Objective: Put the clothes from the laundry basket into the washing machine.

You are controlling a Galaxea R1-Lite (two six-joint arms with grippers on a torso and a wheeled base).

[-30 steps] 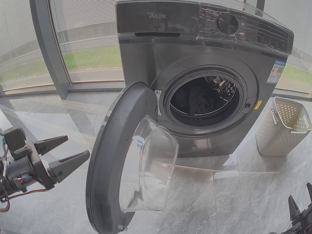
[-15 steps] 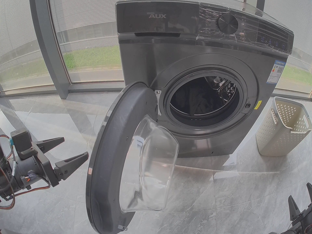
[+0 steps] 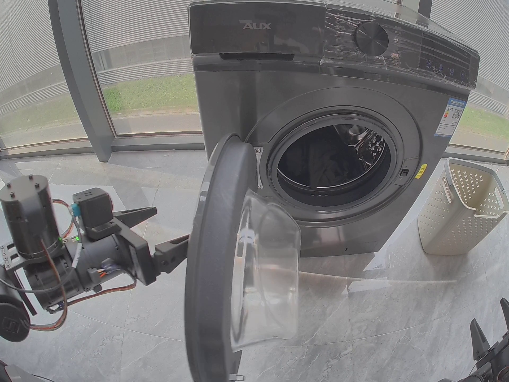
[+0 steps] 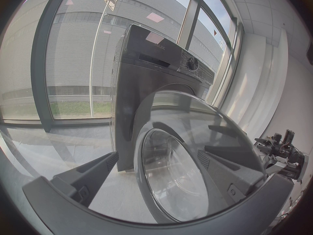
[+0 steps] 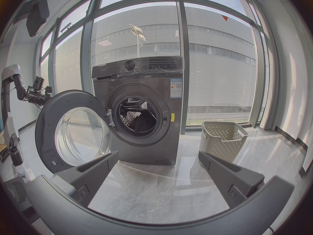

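Observation:
The grey washing machine (image 3: 318,70) stands with its round door (image 3: 217,250) swung partly out, edge-on to me. Dark clothes (image 3: 323,168) lie inside the drum, also seen in the right wrist view as a dark heap (image 5: 141,124). The cream laundry basket (image 3: 450,224) sits on the floor right of the machine; I see no clothes in it (image 5: 218,147). My left gripper (image 3: 159,234) is open at the door's outer face, its lower finger against the door. The door (image 4: 195,121) looms close before that gripper (image 4: 156,154). My right gripper (image 3: 490,319) is open, low at the right.
Glossy grey floor tiles (image 3: 371,314) spread in front of the machine. Tall windows with a dark frame post (image 3: 79,70) run behind and to the left. The open door blocks the space between my left arm and the drum opening.
My left gripper has moved right and down to the door's outer face. The door has swung part of the way toward the machine. The right gripper has stayed put.

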